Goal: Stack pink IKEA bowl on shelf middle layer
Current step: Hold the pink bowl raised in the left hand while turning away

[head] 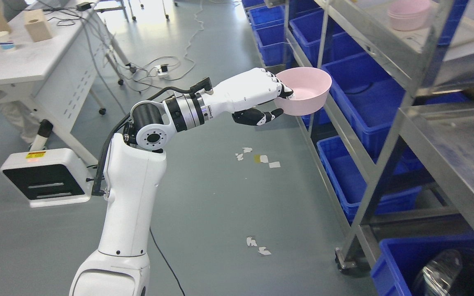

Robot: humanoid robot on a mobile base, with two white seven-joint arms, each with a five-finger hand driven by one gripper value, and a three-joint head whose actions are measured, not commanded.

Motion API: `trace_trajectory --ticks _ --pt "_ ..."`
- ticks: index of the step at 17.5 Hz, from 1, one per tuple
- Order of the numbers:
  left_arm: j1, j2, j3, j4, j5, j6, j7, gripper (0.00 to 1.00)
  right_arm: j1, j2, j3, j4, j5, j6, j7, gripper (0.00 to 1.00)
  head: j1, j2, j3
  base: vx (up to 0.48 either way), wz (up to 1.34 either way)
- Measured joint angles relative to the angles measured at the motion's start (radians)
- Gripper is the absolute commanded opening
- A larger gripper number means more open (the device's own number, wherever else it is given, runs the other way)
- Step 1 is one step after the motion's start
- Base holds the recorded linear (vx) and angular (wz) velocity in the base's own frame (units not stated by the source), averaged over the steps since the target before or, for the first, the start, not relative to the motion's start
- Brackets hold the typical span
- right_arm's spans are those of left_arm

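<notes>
Left hand (257,96) has the pink bowl (305,90) pinched at its near rim, fingers (276,84) hooked over the edge, thumb underneath. Bowl's held in the air just past the fingertips, beside the shelf (385,53). More bowls (409,14) sit stacked up on the shelf, well beyond.

Robot arm holding a bowl beside a shelf unit.
The left hand (261,96) holds a bowl (305,90) at mid-scene, just left of the shelf (379,168) filling the right side. Stacked bowls (409,14) sit on a tray far right. Bins (360,92) sit inside the shelf. A table (23,61) stands far left, paper scraps (257,158) on the floor between.
</notes>
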Motion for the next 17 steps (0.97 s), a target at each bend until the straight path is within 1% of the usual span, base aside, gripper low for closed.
trace_trajectory --ticks 5,8,17 --pt "0.003 0.0 -0.001 -0.014 0.0 -0.001 0.001 0.01 0.0 0.0 0.0 0.0 0.0 -0.003 0.0 1.0 0.0 0.0 0.0 0.232 0.48" --pt "0.01 0.0 -0.001 -0.019 -0.001 -0.002 0.002 0.01 0.0 0.0 0.0 0.0 0.0 -0.003 0.0 1.0 0.0 0.0 0.0 0.334 0.23" --pt "0.071 0.0 0.003 -0.027 -0.002 -0.004 0.03 0.02 0.0 0.0 0.0 0.0 0.0 -0.004 0.006 1.0 0.0 0.0 0.0 0.358 -0.01"
